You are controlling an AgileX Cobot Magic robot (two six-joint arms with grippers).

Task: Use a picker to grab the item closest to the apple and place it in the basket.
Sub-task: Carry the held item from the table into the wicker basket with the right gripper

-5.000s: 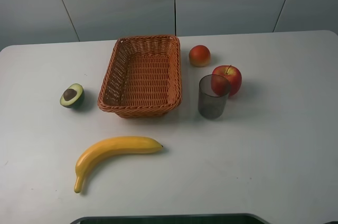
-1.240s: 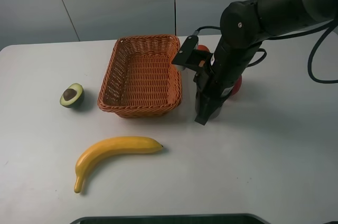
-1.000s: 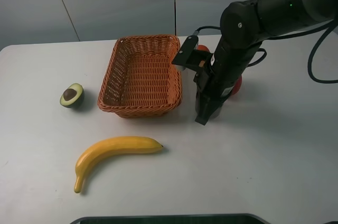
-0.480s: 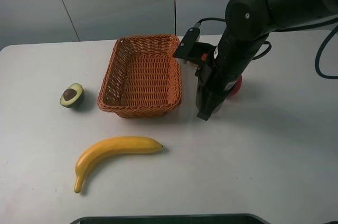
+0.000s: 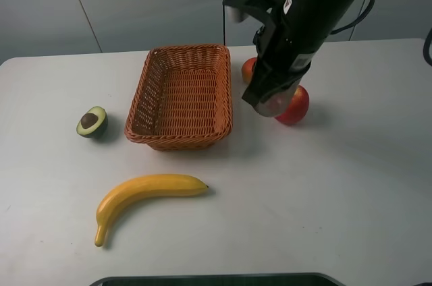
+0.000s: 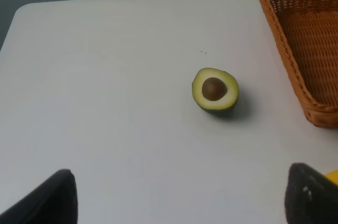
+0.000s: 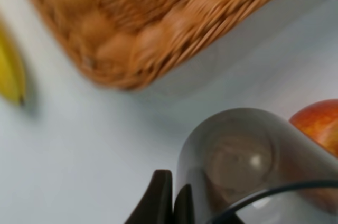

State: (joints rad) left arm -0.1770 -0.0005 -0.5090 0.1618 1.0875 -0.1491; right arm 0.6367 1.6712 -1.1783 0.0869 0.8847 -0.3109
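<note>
A grey translucent cup (image 5: 275, 102) hangs above the table, just in front of the red apple (image 5: 297, 105), with my right gripper (image 5: 268, 90) shut on its rim. The right wrist view looks down into the cup (image 7: 240, 163), the apple (image 7: 318, 123) beside it and the wicker basket (image 7: 121, 18) beyond. The basket (image 5: 181, 94) stands left of the cup, with nothing in it. My left gripper (image 6: 182, 203) is open over bare table, short of the halved avocado (image 6: 214, 89); the high view does not show it.
An orange-red fruit (image 5: 248, 69) lies behind the cup, partly hidden by the arm. The avocado half (image 5: 92, 122) sits left of the basket and a banana (image 5: 145, 195) lies in front of it. The white table (image 5: 337, 198) stretches wide to the right and front.
The right arm came in and closed on the cup. Over the last half second it has lifted the cup off the table and carried it up and slightly back.
</note>
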